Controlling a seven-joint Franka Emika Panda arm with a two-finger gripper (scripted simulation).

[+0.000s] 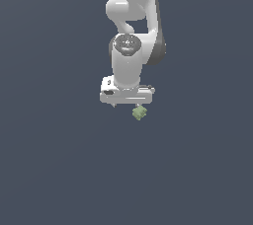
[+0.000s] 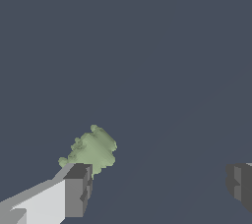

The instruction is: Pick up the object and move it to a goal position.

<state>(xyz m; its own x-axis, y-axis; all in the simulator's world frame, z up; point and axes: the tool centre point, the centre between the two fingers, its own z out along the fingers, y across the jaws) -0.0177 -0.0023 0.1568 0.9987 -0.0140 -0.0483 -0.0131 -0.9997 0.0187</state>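
Observation:
The object is a small lumpy pale olive-green chunk lying on the dark grey floor just below the white hand in the exterior view. In the wrist view the object sits right by the tip of one grey finger, which covers its near edge. The other finger is far from it. My gripper is open wide, with nothing between the pads. The gripper hangs straight down just over the chunk, slightly toward the exterior view's left of it.
The white arm rises behind the hand toward the top of the exterior view. A flat dark grey floor surrounds the object on all sides.

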